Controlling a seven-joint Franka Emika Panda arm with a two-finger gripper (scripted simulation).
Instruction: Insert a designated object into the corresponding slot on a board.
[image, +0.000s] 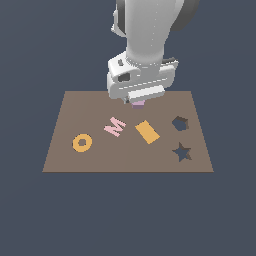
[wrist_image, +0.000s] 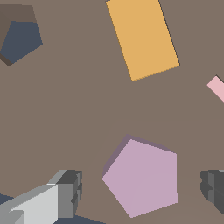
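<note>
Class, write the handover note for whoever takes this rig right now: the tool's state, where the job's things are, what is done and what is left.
Tool: open, low over the board's far edge, one finger either side of the block, neither touching it.
Lilac-pink pentagon block: lying flat on the board, not yet gripped. In the exterior view only a sliver shows under the tool.
Slot: the five-sided dark cut-out on the exterior view's right, beyond the star hole, empty.
Done: tool lined up around the block.
Left: shut on the block, lift, carry it past the orange rectangle to the slot, match its angle, lower, release.
</note>
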